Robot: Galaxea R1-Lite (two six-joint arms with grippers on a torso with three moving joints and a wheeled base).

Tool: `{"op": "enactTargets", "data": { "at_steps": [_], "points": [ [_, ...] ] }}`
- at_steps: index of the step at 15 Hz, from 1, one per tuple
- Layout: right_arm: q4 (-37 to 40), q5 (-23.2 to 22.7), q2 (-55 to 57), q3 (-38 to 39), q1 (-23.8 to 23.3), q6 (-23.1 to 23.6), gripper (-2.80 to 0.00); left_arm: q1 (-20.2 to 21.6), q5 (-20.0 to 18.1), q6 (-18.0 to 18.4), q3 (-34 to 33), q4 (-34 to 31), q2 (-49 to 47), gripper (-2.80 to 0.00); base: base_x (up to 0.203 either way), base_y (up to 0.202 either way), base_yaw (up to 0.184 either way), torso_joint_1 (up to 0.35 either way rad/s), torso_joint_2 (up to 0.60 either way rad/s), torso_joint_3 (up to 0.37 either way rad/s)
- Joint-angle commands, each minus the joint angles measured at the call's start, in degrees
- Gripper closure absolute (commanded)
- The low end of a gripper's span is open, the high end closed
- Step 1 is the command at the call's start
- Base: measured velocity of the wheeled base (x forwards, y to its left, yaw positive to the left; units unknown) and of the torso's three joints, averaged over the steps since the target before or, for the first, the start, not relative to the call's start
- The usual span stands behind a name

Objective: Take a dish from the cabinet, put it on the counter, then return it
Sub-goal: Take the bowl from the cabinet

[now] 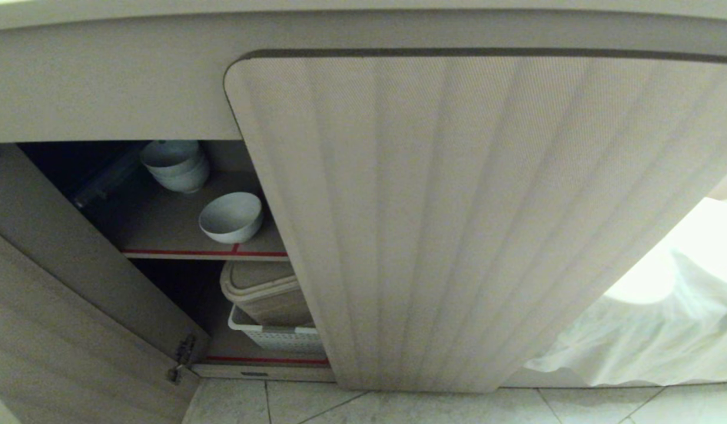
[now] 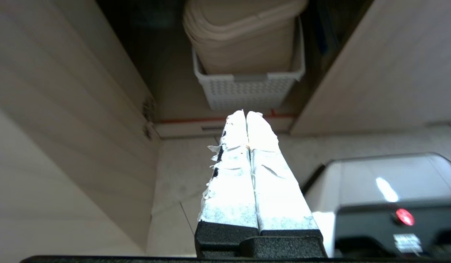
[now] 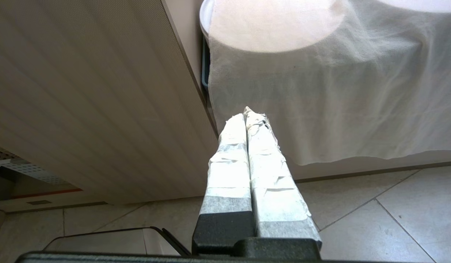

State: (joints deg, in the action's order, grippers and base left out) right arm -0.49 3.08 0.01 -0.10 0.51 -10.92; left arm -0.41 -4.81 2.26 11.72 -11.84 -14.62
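The dish (image 1: 231, 217) is seen on the upper shelf of the cabinet (image 1: 481, 224), above the closed, empty left pincer (image 2: 246, 114), the nearer one; the right pincer (image 3: 246, 113) is closed too.

Setting: domestic kitchen. Evidence: low pale beige wood-grain cabinet with fluted doors (image 1: 457, 224), left door open; stacked white bowls (image 1: 176, 165) on its red-edged upper shelf; white perforated plastic basket (image 2: 247, 93) directly ahead of the left gripper (image 2: 246, 115); pale tiled floor (image 3: 375, 219) below.
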Motion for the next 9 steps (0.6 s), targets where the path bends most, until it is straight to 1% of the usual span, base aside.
{"op": "enactTargets", "data": {
  "at_steps": [1,7,9],
  "points": [
    [-0.04,0.03,-0.01,0.01,0.02,-0.06,0.00,-0.15,-0.76,0.03,3.30,-0.09,-11.85,0.00,0.000,0.000,0.000,0.000,0.00,0.000],
    [-0.04,-0.01,-0.01,0.01,0.02,-0.06,0.00,-0.17,-4.22,-0.20,8.59,0.22,-31.84,0.00,0.000,0.000,0.000,0.000,0.00,0.000],
    [-0.04,0.05,-0.01,0.01,0.02,-0.06,0.00,-0.13,-5.90,-1.18,10.51,0.67,-37.14,0.00,0.000,0.000,0.000,0.000,0.00,0.000]
  ]
}}
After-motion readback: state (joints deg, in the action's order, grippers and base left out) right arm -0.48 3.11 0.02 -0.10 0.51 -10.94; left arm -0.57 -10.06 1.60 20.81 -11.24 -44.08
